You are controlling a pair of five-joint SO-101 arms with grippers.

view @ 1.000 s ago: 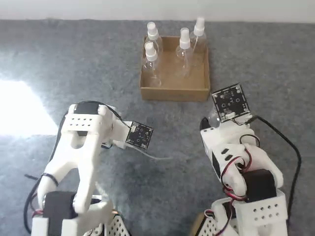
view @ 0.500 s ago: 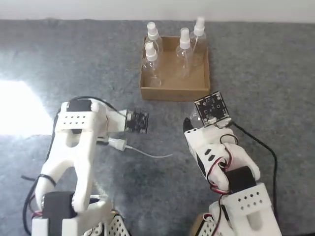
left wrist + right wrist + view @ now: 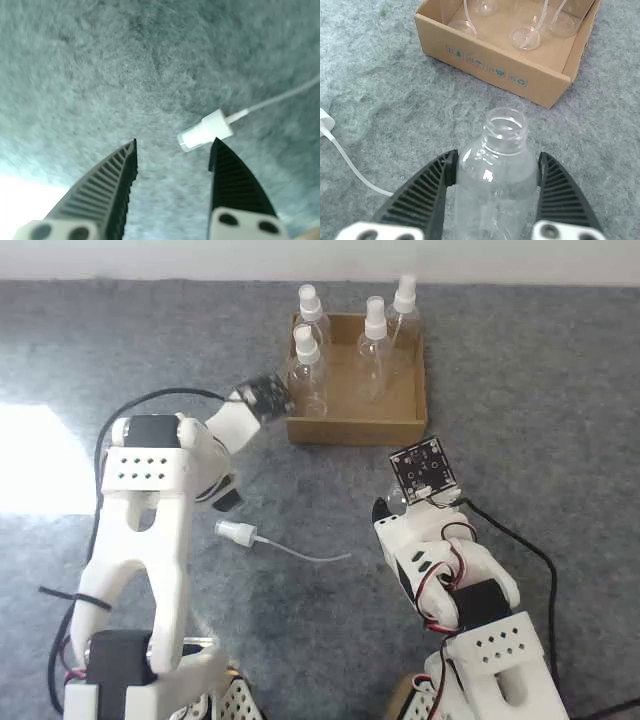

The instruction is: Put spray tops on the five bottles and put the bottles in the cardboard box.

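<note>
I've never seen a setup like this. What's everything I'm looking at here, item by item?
cardboard box: one, brown, at the far middle of the mat.
capped bottles: four, clear with white tops, standing upright inside the box.
open bottle: one, clear, no top, between the right arm's jaws, on the near side of the box.
spray top: one, white with a thin tube, lying on the mat beside the left arm.
mat: one, grey, covering the table.
left arm: one, white, black jaws open above the spray top.
right arm: one, white, black jaws closed on the open bottle.
</note>
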